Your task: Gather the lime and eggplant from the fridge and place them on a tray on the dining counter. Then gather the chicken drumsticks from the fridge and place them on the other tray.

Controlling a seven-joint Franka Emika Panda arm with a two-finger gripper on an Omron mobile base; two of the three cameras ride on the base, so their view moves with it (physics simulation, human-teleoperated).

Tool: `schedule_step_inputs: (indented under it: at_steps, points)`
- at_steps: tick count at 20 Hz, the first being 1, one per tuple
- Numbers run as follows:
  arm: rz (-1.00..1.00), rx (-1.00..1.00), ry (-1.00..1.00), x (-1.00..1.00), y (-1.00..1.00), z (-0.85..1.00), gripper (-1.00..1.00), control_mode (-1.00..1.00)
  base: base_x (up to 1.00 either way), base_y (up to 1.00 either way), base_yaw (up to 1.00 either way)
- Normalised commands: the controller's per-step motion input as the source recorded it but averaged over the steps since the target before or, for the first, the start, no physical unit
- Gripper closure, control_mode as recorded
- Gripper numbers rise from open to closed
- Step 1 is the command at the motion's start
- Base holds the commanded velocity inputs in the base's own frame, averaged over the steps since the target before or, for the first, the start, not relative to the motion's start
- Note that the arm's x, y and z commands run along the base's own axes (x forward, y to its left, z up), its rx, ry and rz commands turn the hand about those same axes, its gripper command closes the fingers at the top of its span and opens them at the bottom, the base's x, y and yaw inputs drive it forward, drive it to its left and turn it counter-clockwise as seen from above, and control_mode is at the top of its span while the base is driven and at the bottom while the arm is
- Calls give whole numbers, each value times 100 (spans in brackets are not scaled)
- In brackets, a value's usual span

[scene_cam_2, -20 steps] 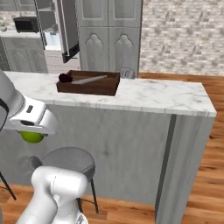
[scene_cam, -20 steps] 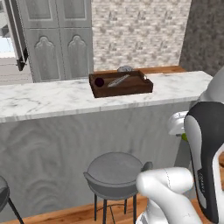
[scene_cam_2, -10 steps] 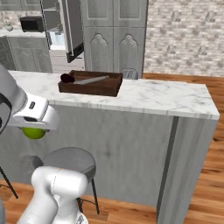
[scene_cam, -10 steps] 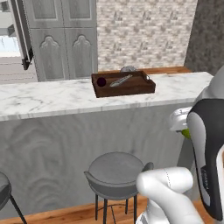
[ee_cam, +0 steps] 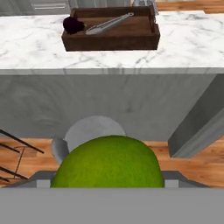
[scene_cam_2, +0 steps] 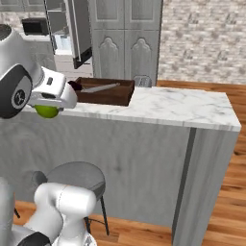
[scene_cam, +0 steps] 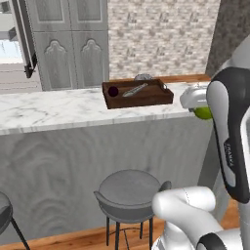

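The claw (ee_cam: 108,186) holds the lime (ee_cam: 108,162), which bulges green across the lower middle of the hand view with the jaws set wide around it. In the left base view the lime (scene_cam: 203,113) peeks out at the right edge of the frame, under the white wrist and level with the tabletop (scene_cam: 53,108). In the right base view it sits at the left, just below the tabletop's (scene_cam_2: 185,108) near edge and short of it.

A dark wooden tray (ee_cam: 111,38) rests on the marble tabletop in the upper middle of the hand view. Inside it lie a dark round purple thing, probably the eggplant (ee_cam: 72,25), at the tray's left end, and a long grey utensil (ee_cam: 109,23) laid slantwise. A grey stool (scene_cam: 129,191) stands below the tabletop's overhang, in front of the robot. The fridge (scene_cam_2: 72,30) stands open in the upper left of the right base view.

The step in hand looks to be the carrying of the lime to this tray. The lime hangs low and on the near side of the tabletop, so the next move calls for a lift above the tabletop edge, a reach forward over the tray wall, and a release into the free right part, clear of the utensil. A round fruit may roll once let go, so a low drop seems wise. The drumsticks and the second tray come later.
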Motion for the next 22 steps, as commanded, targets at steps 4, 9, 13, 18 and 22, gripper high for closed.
schedule_step_inputs:
  at_steps: [4, 9, 13, 18, 22]
  points:
    - [-1, 0, 0, 89, 8, 7, 100, -100, 0, 0, 0]
    - [-4, 0, 0, 100, 6, 0, 100, -100, 0, 0, 0]
    - [-1, 0, 6, 100, 0, -3, 100, -100, 0, 0, 0]
    - [-1, 0, 6, 100, 0, -16, 100, -100, 0, 0, 0]
    - [-1, 0, 6, 100, 0, -29, 100, -100, 0, 0, 0]
